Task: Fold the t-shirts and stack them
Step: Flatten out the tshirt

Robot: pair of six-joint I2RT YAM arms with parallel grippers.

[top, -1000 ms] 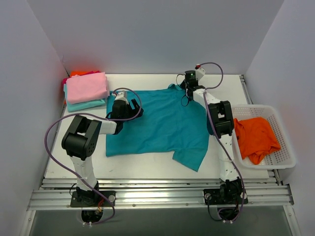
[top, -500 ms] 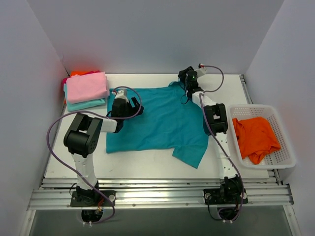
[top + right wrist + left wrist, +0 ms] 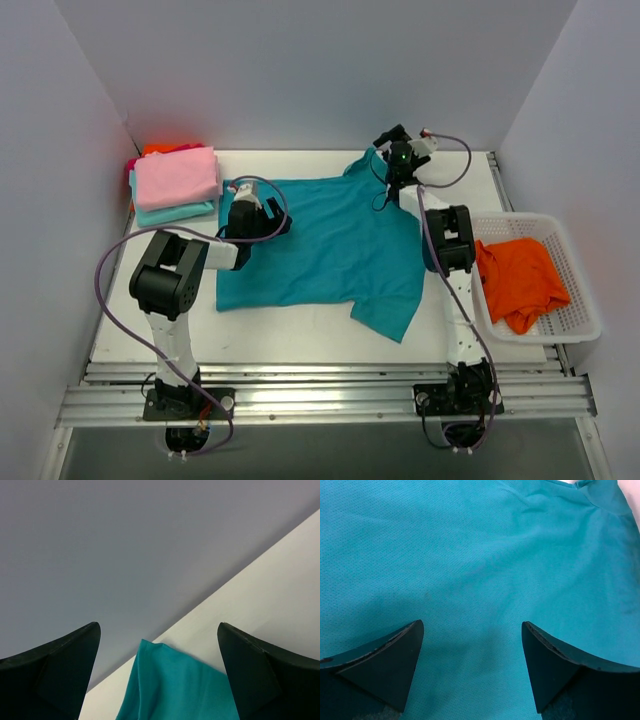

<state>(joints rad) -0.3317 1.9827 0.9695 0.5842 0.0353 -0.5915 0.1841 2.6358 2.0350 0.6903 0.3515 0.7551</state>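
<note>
Since one second ago, the right end effector (image 3: 159, 626) has opened wide; it holds nothing, at the far edge of the deep teal t-shirt (image 3: 330, 250). The left end effector (image 3: 472, 625) is open and empty over the t-shirt's left part. The t-shirt lies spread on the bench (image 3: 300, 338).

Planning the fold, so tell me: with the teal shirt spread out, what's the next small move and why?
Probably close the right gripper on the teal shirt's far edge: the shirt lies spread and unfolded, and that gripper is open right at that edge.
</note>
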